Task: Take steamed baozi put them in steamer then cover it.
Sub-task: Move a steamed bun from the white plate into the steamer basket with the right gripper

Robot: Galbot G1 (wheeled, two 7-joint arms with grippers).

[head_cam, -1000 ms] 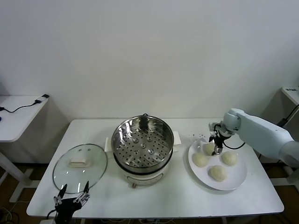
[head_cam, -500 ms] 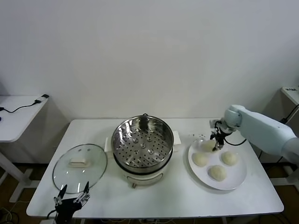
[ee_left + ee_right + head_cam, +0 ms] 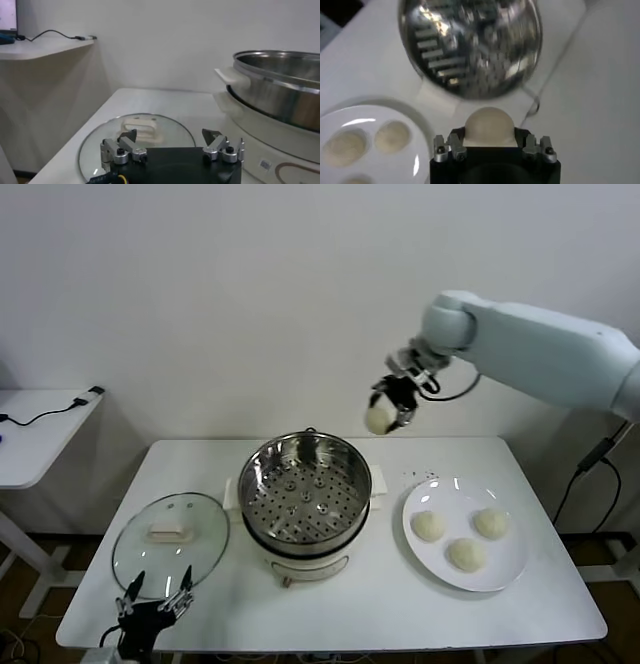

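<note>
One steamed baozi (image 3: 377,419) hangs in the air right of centre in the head view, pinched in the right gripper (image 3: 385,412), above and just right of the steamer (image 3: 305,496). The steamer's perforated tray holds nothing. Three more baozi (image 3: 466,536) lie on the white plate (image 3: 512,566) at the right of the table (image 3: 400,604). The cover (image 3: 171,541) lies flat at lower left. Beneath it, at the bottom edge, the left gripper (image 3: 155,604) waits with fingers spread wide, holding nothing.
</note>
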